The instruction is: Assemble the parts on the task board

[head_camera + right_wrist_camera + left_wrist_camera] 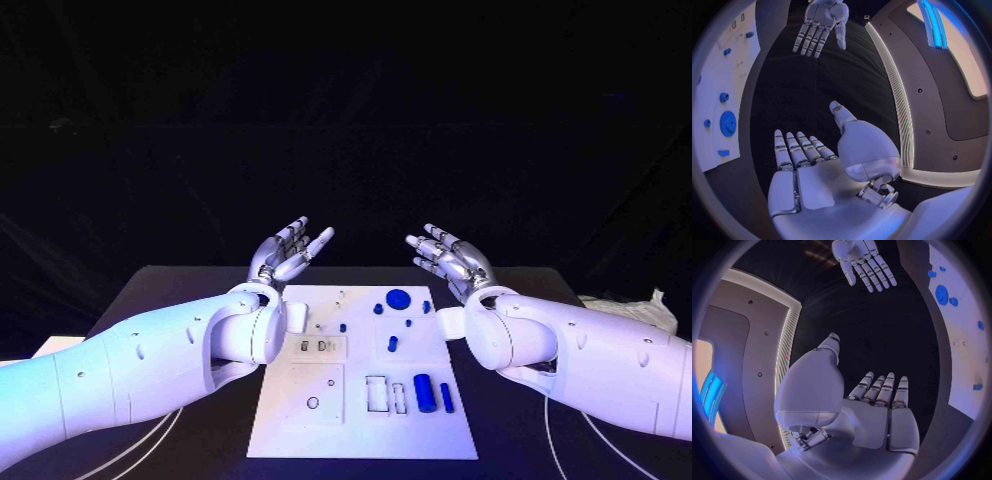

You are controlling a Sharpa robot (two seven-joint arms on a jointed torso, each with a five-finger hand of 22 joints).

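Both hands, left (286, 252) and right (450, 256), are hovering empty with fingers spread beyond the board (303, 415), where the parts (424, 392) are lying ungrasped, so picking one seemingly comes next.

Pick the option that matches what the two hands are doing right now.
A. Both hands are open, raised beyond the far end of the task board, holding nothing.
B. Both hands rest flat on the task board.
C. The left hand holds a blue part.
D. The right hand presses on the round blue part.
A: the left hand and the right hand are raised with fingers apart and empty, beyond the far end of the task board.
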